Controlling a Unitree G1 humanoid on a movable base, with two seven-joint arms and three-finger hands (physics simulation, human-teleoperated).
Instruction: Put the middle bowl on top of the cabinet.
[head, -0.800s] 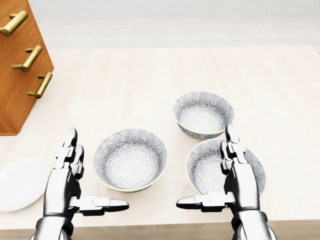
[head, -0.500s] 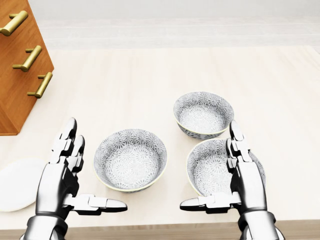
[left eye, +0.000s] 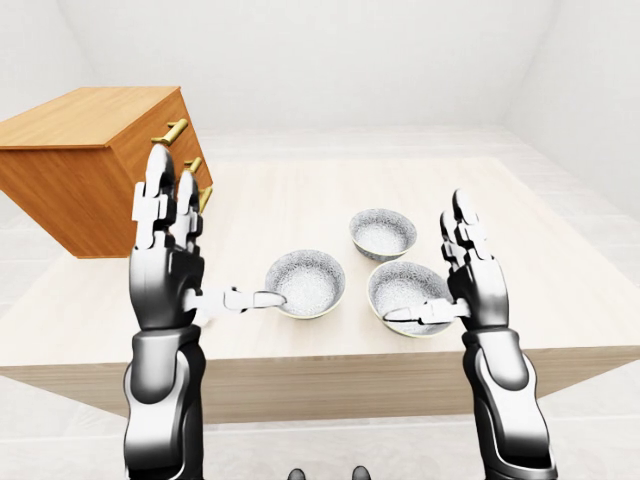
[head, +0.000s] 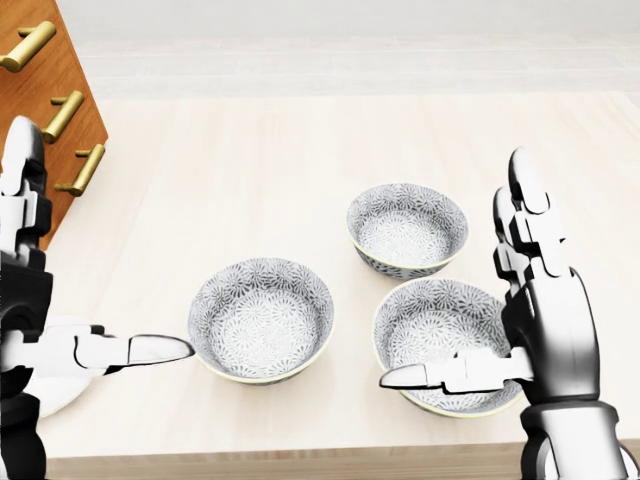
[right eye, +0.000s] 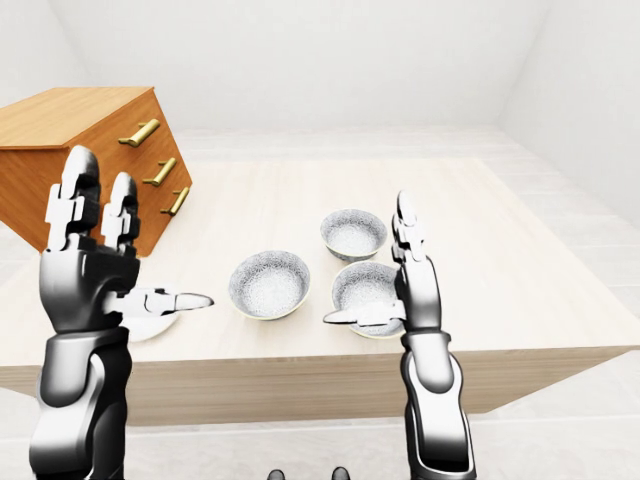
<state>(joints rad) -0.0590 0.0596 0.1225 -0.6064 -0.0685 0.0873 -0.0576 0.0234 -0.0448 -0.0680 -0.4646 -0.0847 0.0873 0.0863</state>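
Three grey patterned bowls stand on the pale wooden table (head: 300, 160): one at the left (head: 262, 318), one at the upper right (head: 407, 228) and one at the lower right (head: 445, 340). Left to right, the upper one lies between the other two. The wooden cabinet (left eye: 90, 115) with brass handles stands at the table's left, its flat top bare. My left hand (head: 100, 245) is open and raised left of the left bowl, thumb pointing at its rim. My right hand (head: 455, 272) is open above the lower right bowl's right side. Neither hand touches a bowl.
A white plate (right eye: 155, 325) lies at the table's near left corner, partly hidden by my left hand. The table's near edge (left eye: 330, 360) runs just below the bowls. White floor and walls surround the table.
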